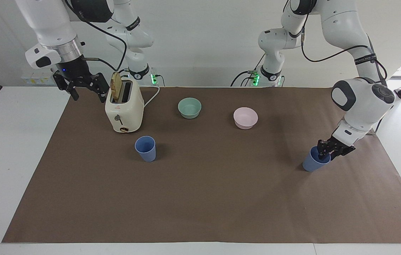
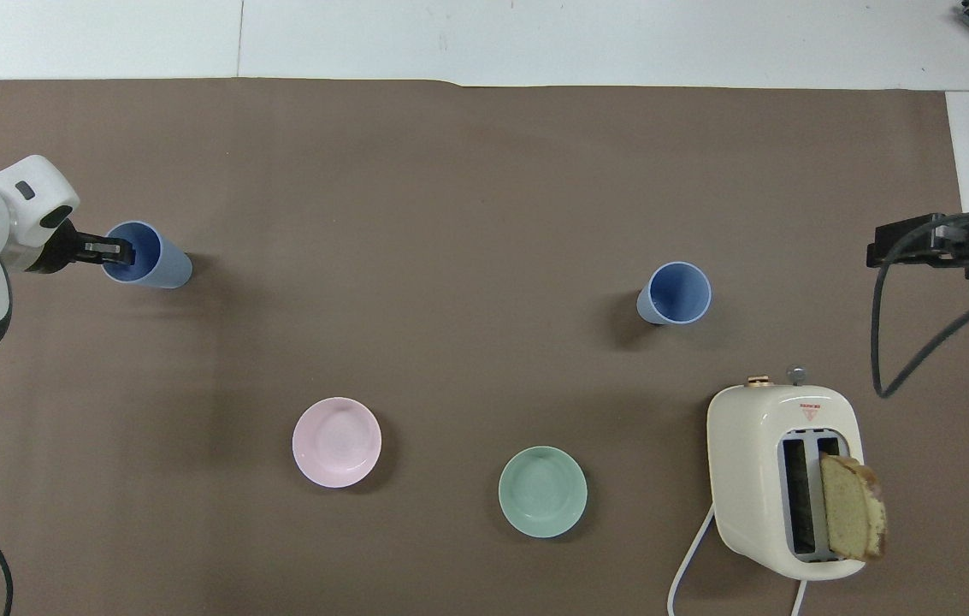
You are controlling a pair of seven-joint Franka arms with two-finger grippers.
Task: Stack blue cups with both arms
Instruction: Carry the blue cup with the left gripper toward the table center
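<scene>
Blue cups are standing apart on the brown mat: one (image 1: 315,161) is having its rim closed in on by the left gripper (image 1: 326,153), the other (image 1: 145,148) sits empty near the toaster (image 1: 124,108), where bread (image 1: 116,86) is being held in a slot. Fingers spread, the right gripper (image 1: 86,92) is being kept waiting beside the toaster.

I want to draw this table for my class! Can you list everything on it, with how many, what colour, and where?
cups: two, blue; one by the toaster, one at the left arm's end
toaster: one, cream, at the right arm's end
bread: one slice, tan, in the toaster
green bowl: one, near the robots
pink bowl: one, beside the green bowl
paper: one, brown, covering the table
left tool: black, closing on a cup's rim
right tool: black, open, waiting beside the toaster
</scene>
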